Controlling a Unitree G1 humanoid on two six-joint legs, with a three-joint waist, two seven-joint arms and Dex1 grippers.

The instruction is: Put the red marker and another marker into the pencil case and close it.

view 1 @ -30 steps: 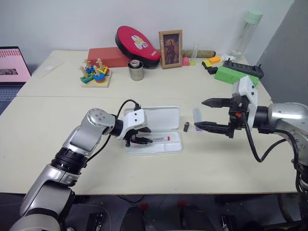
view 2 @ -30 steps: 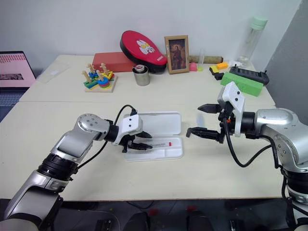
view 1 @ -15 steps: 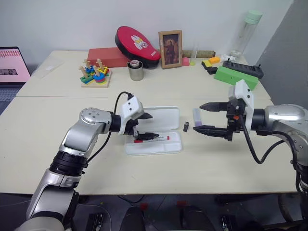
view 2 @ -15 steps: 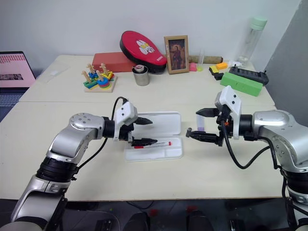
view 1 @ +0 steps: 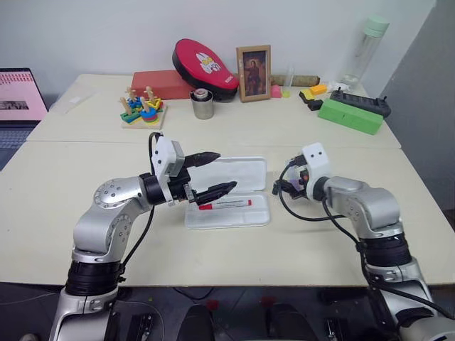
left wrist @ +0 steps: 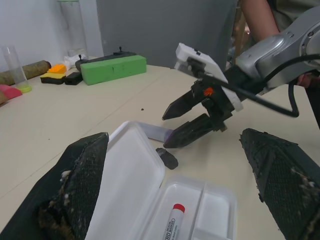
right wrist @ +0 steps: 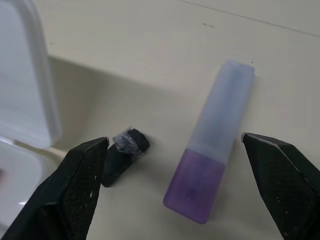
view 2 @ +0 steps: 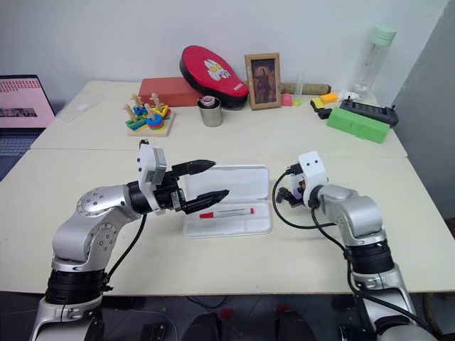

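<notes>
Red one's in, lilac one's next

The red marker [view 1: 225, 204] is lying in the tray of the open pencil case [view 1: 242, 172], so the chunky lilac marker [right wrist: 210, 169] on the bench [view 1: 85, 234] just beside the case is what's left. Biggest risk I see: the little black stub [right wrist: 124, 148] sits right next to it, so the right pincer [left wrist: 186, 124] could nudge or grab that instead, or clip the marker's end and roll it off. It's spread wide, holding nothing, fingers straddling the marker and stub without touching. The left pincer [view 1: 212, 172] is also wide apart and empty, hovering over the case's near end. The lid could get bumped too.
</notes>
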